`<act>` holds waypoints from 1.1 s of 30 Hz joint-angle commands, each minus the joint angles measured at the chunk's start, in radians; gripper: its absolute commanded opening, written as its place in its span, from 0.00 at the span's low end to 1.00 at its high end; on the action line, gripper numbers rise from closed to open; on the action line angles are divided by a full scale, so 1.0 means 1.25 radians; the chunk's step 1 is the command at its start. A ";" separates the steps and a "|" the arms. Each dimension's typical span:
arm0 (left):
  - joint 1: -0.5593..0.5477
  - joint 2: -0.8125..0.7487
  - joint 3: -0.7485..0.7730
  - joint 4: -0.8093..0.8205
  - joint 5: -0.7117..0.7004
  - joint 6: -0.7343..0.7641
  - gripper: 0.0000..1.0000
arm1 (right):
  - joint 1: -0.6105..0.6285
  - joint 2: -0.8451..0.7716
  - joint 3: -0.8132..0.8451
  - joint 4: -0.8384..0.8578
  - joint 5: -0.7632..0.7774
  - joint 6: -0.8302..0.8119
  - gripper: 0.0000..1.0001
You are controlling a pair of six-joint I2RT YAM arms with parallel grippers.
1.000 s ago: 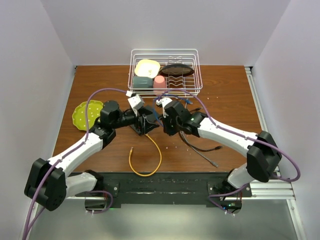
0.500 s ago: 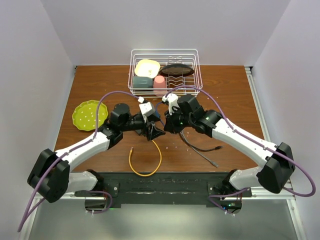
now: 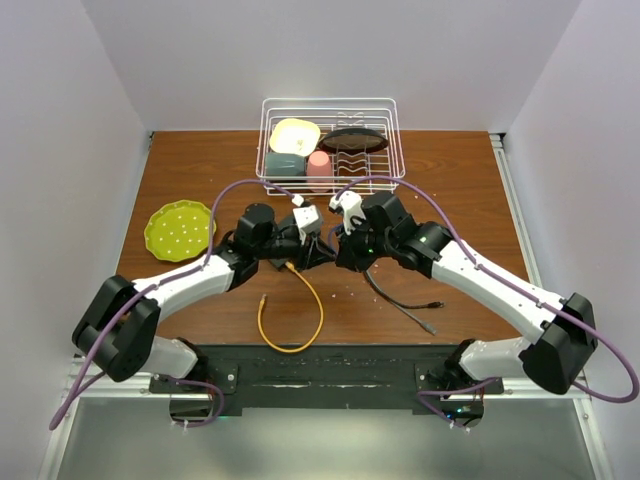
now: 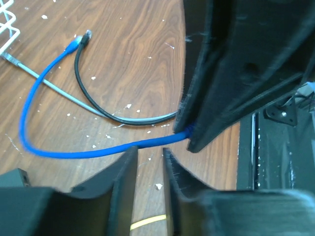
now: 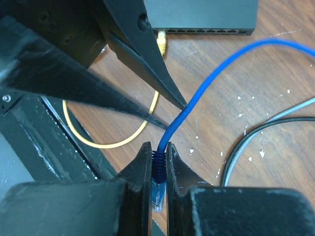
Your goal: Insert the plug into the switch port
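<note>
Near the switch (image 5: 202, 14), right jaws clamp the plug (image 5: 158, 189); left jaws narrowly parted.

From my right wrist the box (image 5: 202, 14) runs off the upper edge, so only its near side shows. The sockets along that side are too small to tell apart, and I cannot tell whether the yellow cable (image 5: 161, 42) touching the box is seated. The plug (image 5: 157, 194), pinched in my right gripper (image 5: 158, 147), is blurred and half covered by my fingers. From my left wrist the blue cable (image 4: 74, 151) vanishes behind my right gripper, and my left gripper (image 4: 150, 157) hides most of the yellow cable. From above, both grippers crowd over the box and I cannot pick it out.
</note>
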 commanded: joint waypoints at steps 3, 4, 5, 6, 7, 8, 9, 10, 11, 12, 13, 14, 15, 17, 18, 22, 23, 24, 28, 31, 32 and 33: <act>-0.025 0.026 0.030 0.061 0.042 -0.005 0.11 | 0.006 -0.041 0.020 0.084 -0.136 -0.015 0.00; -0.025 0.027 0.032 0.066 0.044 -0.008 0.11 | 0.005 -0.043 0.021 0.086 -0.142 -0.017 0.00; -0.027 0.029 0.032 0.068 0.049 -0.009 0.11 | 0.005 -0.046 0.023 0.087 -0.152 -0.021 0.00; -0.027 0.029 0.029 0.072 0.054 -0.010 0.11 | 0.006 -0.048 0.024 0.086 -0.162 -0.025 0.00; -0.027 0.029 0.027 0.086 0.056 -0.017 0.13 | 0.005 -0.049 0.026 0.086 -0.168 -0.026 0.00; -0.027 0.027 0.026 0.091 0.061 -0.019 0.16 | 0.004 -0.050 0.025 0.085 -0.168 -0.028 0.00; -0.027 0.026 0.020 0.099 0.059 -0.021 0.29 | 0.005 -0.048 0.026 0.080 -0.167 -0.030 0.00; -0.027 0.024 0.017 0.107 0.059 -0.022 0.34 | 0.004 -0.046 0.026 0.075 -0.163 -0.032 0.00; -0.027 0.015 0.015 0.112 0.054 -0.024 0.39 | 0.003 -0.044 0.026 0.074 -0.159 -0.034 0.00; -0.028 0.012 0.008 0.114 0.049 -0.024 0.47 | 0.000 -0.041 0.026 0.067 -0.159 -0.034 0.00; -0.027 0.007 0.006 0.117 0.044 -0.025 0.51 | 0.000 -0.032 0.030 0.063 -0.161 -0.036 0.00; -0.027 0.001 0.004 0.117 0.035 -0.025 0.55 | -0.001 -0.032 0.029 0.064 -0.169 -0.036 0.00; -0.028 -0.001 0.000 0.118 0.036 -0.026 0.60 | -0.001 -0.031 0.029 0.067 -0.170 -0.033 0.00; -0.029 0.007 -0.003 0.133 0.033 -0.036 0.61 | -0.002 -0.030 0.026 0.072 -0.195 -0.031 0.00; -0.028 0.010 -0.009 0.144 0.038 -0.041 0.61 | -0.002 -0.030 0.025 0.082 -0.202 -0.028 0.00; -0.034 0.016 -0.015 0.197 0.036 -0.068 0.63 | -0.003 -0.019 0.037 0.079 -0.226 -0.032 0.00; -0.035 0.012 -0.020 0.206 0.019 -0.071 0.66 | -0.003 -0.016 0.040 0.075 -0.229 -0.032 0.00; -0.037 0.007 -0.038 0.234 0.006 -0.074 0.68 | -0.005 -0.012 0.042 0.072 -0.227 -0.032 0.00; -0.048 -0.026 -0.073 0.249 -0.073 -0.037 0.73 | -0.011 0.001 0.053 0.056 -0.222 -0.033 0.01; -0.054 -0.028 -0.087 0.262 -0.091 -0.022 0.73 | -0.013 0.012 0.056 0.060 -0.254 -0.026 0.01; -0.056 -0.024 -0.087 0.266 -0.080 -0.024 0.72 | -0.013 0.013 0.053 0.070 -0.261 -0.023 0.02; -0.056 -0.018 -0.085 0.278 -0.072 -0.028 0.69 | -0.013 0.013 0.056 0.073 -0.266 -0.022 0.02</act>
